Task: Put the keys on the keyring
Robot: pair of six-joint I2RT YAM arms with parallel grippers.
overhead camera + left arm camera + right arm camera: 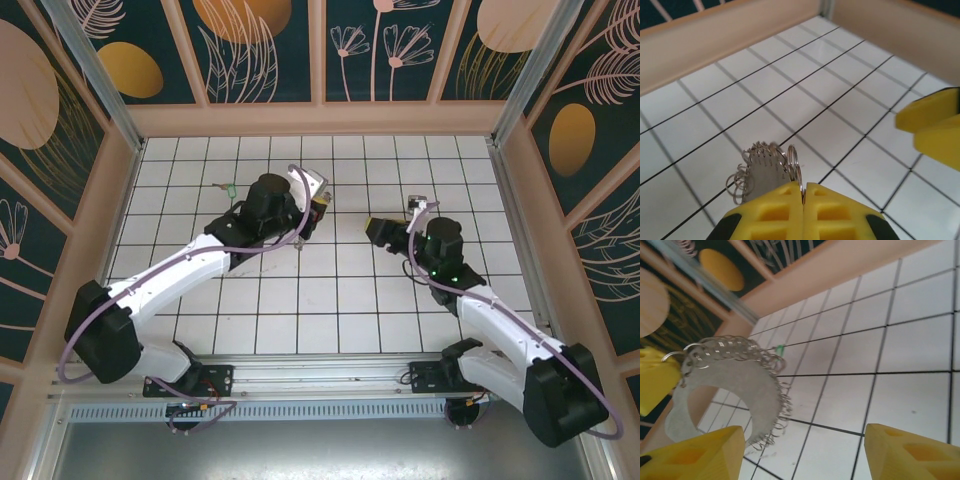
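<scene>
My left gripper [319,208] [804,187] is shut on one silvery ring [798,167] of the keyring [762,167], and holds it up above the tiled floor. The keyring [735,382] is a flat grey loop fringed with small silvery rings. Facing it from the right, my right gripper [369,225] [805,455] is open; its left finger [700,455] sits just beside the loop's lower end, and nothing lies between the fingers. A key with a green head [228,187] [780,348] lies on the floor at the far left, apart from both grippers.
White tiled floor [330,300] with wood-framed dark panels on three sides. In the left wrist view, a yellow finger of the right gripper [935,125] is close on the right. The left arm's links [200,260] cross the left half of the floor.
</scene>
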